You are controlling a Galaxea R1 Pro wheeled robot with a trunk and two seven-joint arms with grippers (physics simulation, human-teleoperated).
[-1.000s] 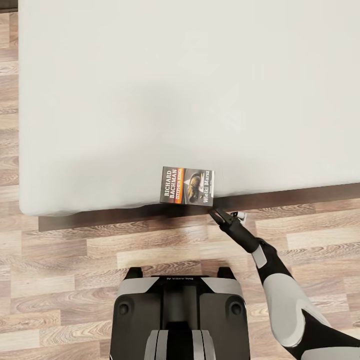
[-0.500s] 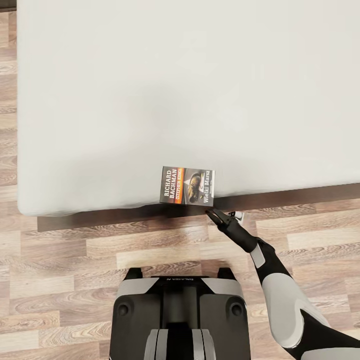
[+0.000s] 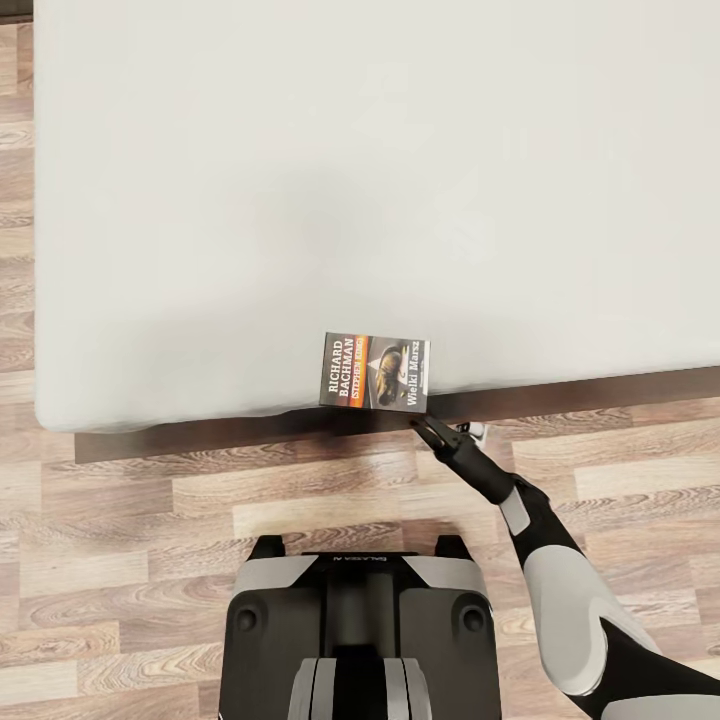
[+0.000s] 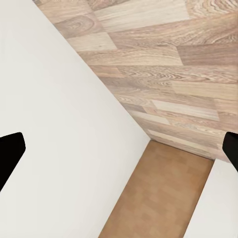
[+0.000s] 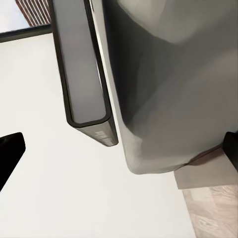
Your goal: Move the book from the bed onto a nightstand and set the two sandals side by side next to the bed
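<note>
The book [image 3: 375, 372] lies flat at the near edge of the bed's off-white mattress [image 3: 360, 180], its lower side reaching over the dark brown frame [image 3: 230, 432]. My right gripper [image 3: 424, 427] hovers just off the book's near right corner, over the frame. In the right wrist view the book's edge [image 5: 85, 74] stands beside the grey mattress side [image 5: 168, 84], and the fingertips [image 5: 10, 151] sit far apart, so my right gripper [image 5: 119, 148] is open and holds nothing. My left gripper [image 4: 119, 153] is open too. The sandals and nightstand are out of view.
Wood-plank floor [image 3: 130, 540] runs along the bed's near side and its left side. My dark base [image 3: 360, 630] stands close to the frame. The left wrist view looks at a white surface [image 4: 54, 129], plank floor [image 4: 173, 59] and a brown strip [image 4: 158, 198].
My right gripper has crept a little forward and left, closer to the book's near right corner. The book has not moved.
</note>
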